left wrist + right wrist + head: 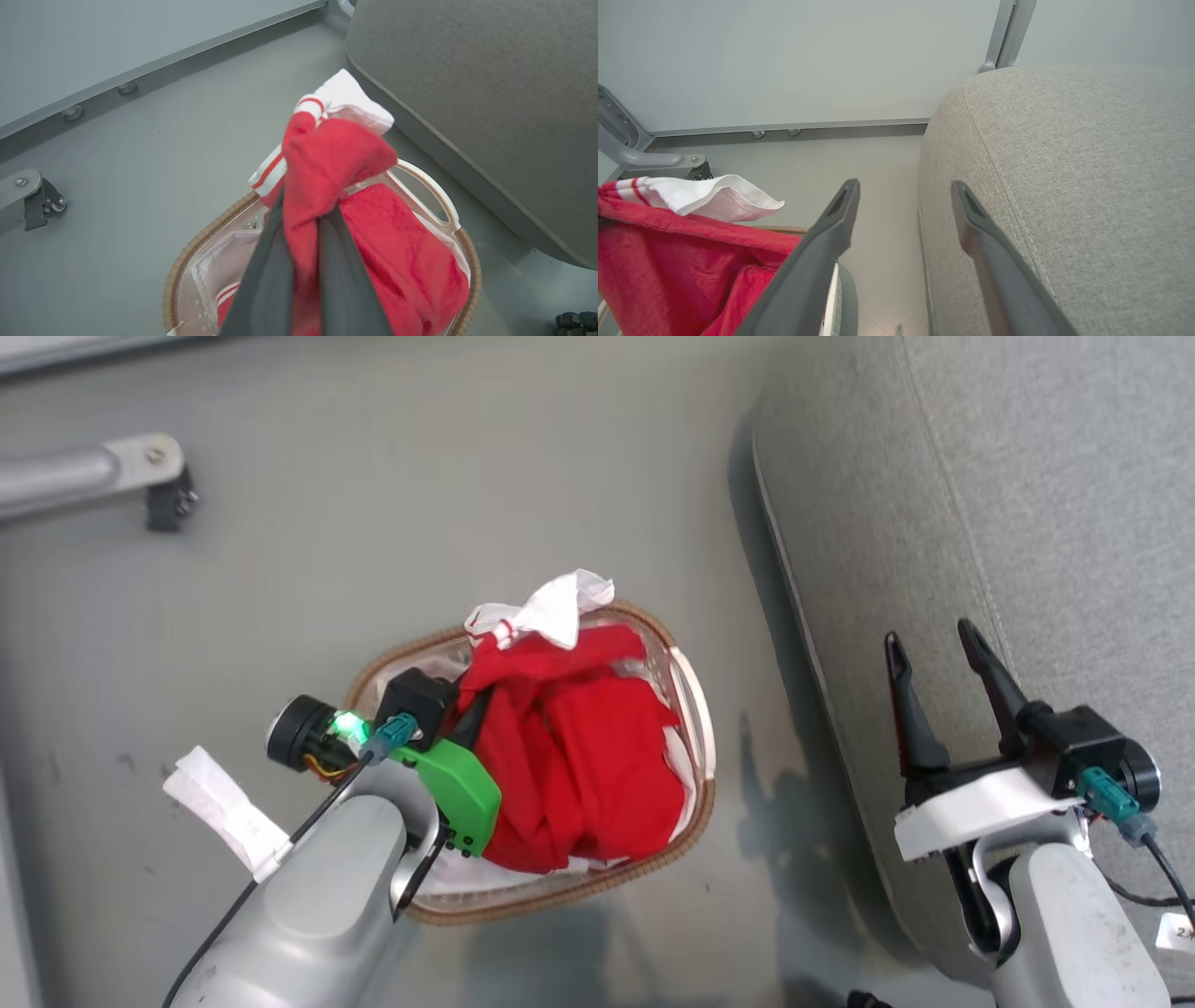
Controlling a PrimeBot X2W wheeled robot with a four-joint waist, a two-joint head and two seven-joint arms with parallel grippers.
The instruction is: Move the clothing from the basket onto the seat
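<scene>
Two pincers: left pincer (306,210) tight on clothing (402,266) over basket (205,235), right pincer (931,635) agape by seat (1027,476).

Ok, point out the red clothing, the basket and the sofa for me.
clothing (579,756), head view, middle of the red bundle.
basket (205,235), left wrist view, brown woven rim on the left side.
sofa (1027,504), head view, grey upholstered top surface.

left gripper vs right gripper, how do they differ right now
The left gripper is shut on the clothing; the right gripper is open and holds nothing. The left gripper is over the basket, the right gripper by the seat's edge. Both have two dark fingers.
</scene>
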